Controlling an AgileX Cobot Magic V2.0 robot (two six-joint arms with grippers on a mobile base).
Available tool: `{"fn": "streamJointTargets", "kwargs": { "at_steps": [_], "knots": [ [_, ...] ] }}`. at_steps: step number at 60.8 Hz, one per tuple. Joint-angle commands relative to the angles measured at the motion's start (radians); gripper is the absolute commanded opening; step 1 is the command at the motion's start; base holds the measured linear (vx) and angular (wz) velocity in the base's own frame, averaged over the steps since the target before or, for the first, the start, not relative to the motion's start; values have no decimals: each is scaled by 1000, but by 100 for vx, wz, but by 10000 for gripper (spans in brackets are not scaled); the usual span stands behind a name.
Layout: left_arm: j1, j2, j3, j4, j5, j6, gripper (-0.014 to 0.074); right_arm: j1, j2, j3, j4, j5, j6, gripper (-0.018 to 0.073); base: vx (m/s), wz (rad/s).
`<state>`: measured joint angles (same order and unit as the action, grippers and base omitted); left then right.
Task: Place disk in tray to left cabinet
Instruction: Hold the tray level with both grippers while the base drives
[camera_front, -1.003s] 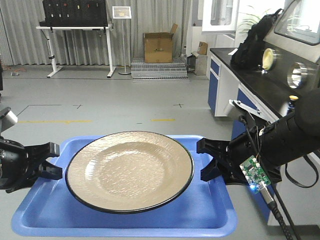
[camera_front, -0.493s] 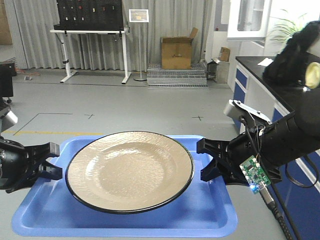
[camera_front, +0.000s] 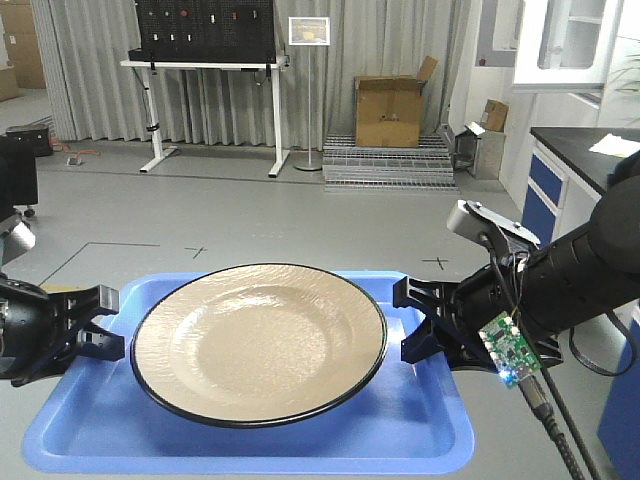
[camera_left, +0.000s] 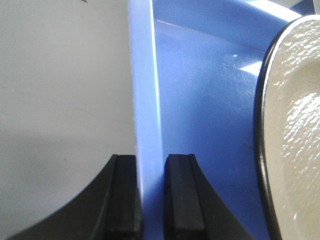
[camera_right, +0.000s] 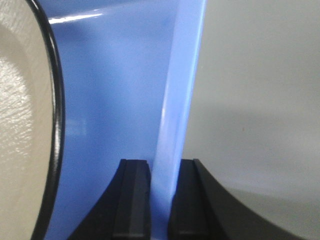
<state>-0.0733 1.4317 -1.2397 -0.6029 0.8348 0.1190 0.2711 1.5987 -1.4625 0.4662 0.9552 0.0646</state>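
The disk (camera_front: 260, 340) lay in the middle of the tray (camera_front: 420, 432), my left gripper (camera_front: 106, 321) and right gripper (camera_front: 410, 320) each clamped on its side rim, but I saw no left cabinet, so the placing was not yet done.

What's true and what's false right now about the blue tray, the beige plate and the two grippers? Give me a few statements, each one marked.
1. The glossy tan-beige round disk with its black rim lies in the bright blue rectangular plastic tray. True.
2. The left gripper clamps the disk. False: it is shut on the tray's left rim, apart from the disk.
3. The right gripper is shut on the tray's right rim. True.
4. The tray rests on a cabinet shelf. False: the two grippers hold it over the grey floor.
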Motion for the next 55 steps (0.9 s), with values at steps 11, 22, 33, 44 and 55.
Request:
{"fn": "streamJointTargets", "kwargs": {
  "at_steps": [11, 22, 33, 44, 55],
  "knots": [
    [-23, -44, -39, -132, -24, -7, 0, 19, -47, -41, 116, -47, -21, -4, 62, 0],
    [-23, -44, -39, -132, -23, -7, 0, 19, -47, -41, 117, -48, -21, -4, 62, -4],
    [-23, -44, -39, -132, -23, -7, 0, 19, -47, -41, 117, -47, -21, -4, 63, -5],
    [-23, -44, -39, -132, -22, -7, 0, 19, -47, -41, 117, -48, -21, -4, 65, -5],
    [-23, -44, -39, -132, -23, -7, 0, 19, -47, -41, 117, -48, -21, -4, 67, -5]
  ]
}}
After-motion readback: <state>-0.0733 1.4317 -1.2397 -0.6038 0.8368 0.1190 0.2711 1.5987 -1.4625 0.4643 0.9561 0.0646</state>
